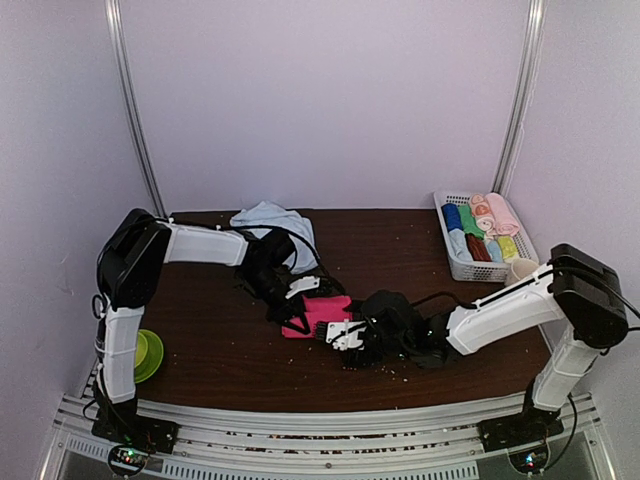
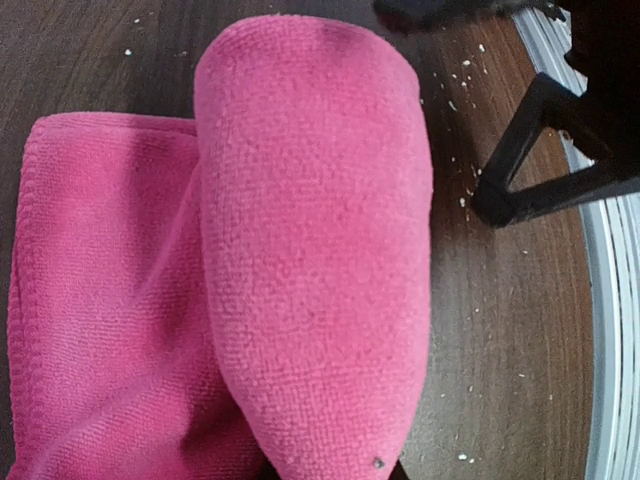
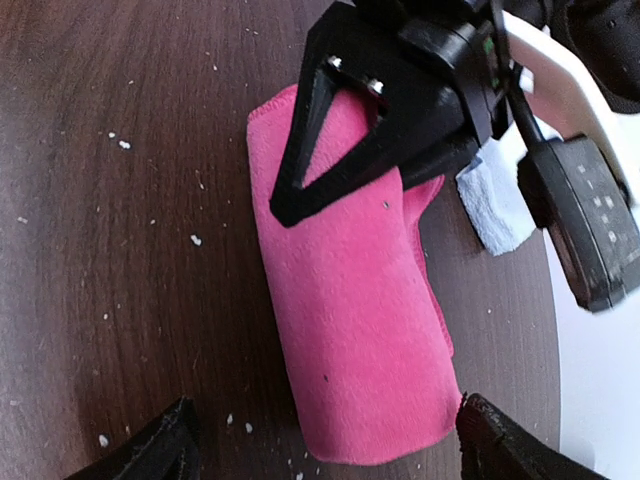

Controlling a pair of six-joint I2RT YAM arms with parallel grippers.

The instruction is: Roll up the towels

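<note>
My left hand (image 3: 345, 190) is pinching the ten o'clock end of the pink towel (image 3: 350, 330). Its fingers are pressed together on the cloth, so the folded body is standing up toward its wrist camera. My right hand (image 3: 325, 425) is hovering spread wide, with one finger to each side of the towel's near end, touching nothing that I can see. The towel is lying in the middle of the desk (image 3: 120, 200), folded into a loose, fat tube rather than a tight roll.

To do this turn well, I am thinking the right hand should come down astride the tube and pin it level while the left tucks its edge under. That way both ends would wind evenly and the roll would not cone.

From the pink towel, the blue towel (image 1: 268, 220) is sitting crumpled at eleven o'clock by the far edge, not yet rolled. The basket (image 1: 447, 245) of small rolls is sitting at two o'clock.
</note>
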